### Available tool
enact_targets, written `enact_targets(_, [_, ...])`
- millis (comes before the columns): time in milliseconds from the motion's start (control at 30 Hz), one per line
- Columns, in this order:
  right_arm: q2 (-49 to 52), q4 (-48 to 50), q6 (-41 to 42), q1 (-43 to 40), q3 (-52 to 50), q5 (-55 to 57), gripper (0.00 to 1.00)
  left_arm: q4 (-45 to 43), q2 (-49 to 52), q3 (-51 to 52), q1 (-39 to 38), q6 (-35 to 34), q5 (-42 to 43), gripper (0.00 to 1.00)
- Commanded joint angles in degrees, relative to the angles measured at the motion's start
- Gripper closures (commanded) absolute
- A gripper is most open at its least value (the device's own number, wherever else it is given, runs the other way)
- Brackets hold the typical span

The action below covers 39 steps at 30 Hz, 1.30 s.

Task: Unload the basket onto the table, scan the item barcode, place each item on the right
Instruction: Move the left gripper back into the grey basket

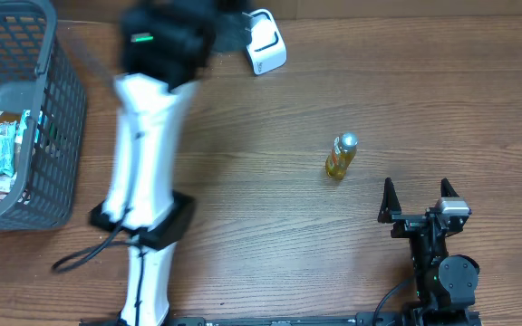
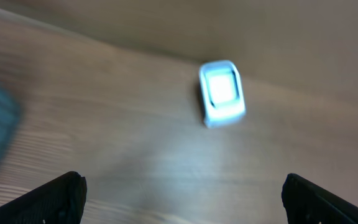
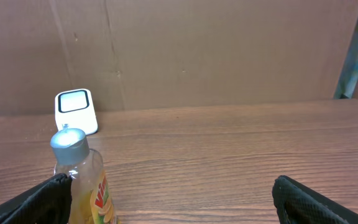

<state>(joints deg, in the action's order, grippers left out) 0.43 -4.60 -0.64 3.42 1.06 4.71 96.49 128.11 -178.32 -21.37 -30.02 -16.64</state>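
Note:
The item, a small bottle (image 1: 341, 156) of yellow liquid with a silver cap, stands on the wooden table right of centre. Its barcode does not show. In the right wrist view the bottle (image 3: 82, 180) is at the lower left, just inside the left finger. My right gripper (image 1: 417, 199) (image 3: 173, 205) is open and empty, just right of and nearer than the bottle. The white scanner (image 1: 264, 43) (image 3: 76, 111) sits at the far edge. My left gripper (image 2: 182, 202) is open and empty, blurred with motion, with the scanner (image 2: 222, 93) ahead of it.
A grey mesh basket (image 1: 62, 109) at the far left holds packets (image 1: 3, 145). The white left arm (image 1: 143, 163) stretches from the near edge to the far side. A brown wall (image 3: 216, 50) backs the table.

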Motion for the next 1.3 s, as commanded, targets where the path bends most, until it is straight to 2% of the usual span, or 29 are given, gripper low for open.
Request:
enact_targets(0, [-0.26, 0.22, -0.28, 0.20, -0.57, 0.35, 0.00, 0.31, -6.62, -1.68, 6.34, 5.22, -1.11, 0.00])
enact_targets(333, [-0.26, 0.22, -0.28, 0.20, -0.57, 0.35, 0.00, 0.31, -11.32, -1.38, 27.78, 6.25, 1.40, 0.00])
enact_targets(467, [-0.26, 0.22, -0.28, 0.20, -0.57, 0.35, 0.00, 0.31, -11.32, 3.13, 35.32, 6.23, 5.73, 0.00])
enact_targets(600, [-0.26, 0.22, -0.28, 0.20, -0.57, 0.37, 0.00, 0.31, -11.32, 8.85, 40.63, 5.95, 6.14, 0.01])
enact_targets(733, [-0.26, 0.22, -0.28, 0.20, -0.57, 0.35, 0.00, 0.31, -11.32, 14.84, 45.22, 5.03, 6.21, 0.00])
enact_targets(833, [-0.26, 0.22, -0.28, 0.20, -0.57, 0.37, 0.00, 0.31, -11.32, 20.00, 48.54, 1.86, 6.36, 0.00])
enact_targets(1000, [-0.26, 0.22, -0.28, 0.20, -0.57, 0.35, 0.00, -0.20, -11.23, 29.57, 52.65, 0.00, 12.35, 0.00])
enact_targets(1267, [-0.26, 0.22, -0.28, 0.20, -0.57, 0.35, 0.00, -6.69, -11.23, 41.29, 53.37, 0.02, 13.77, 0.00])
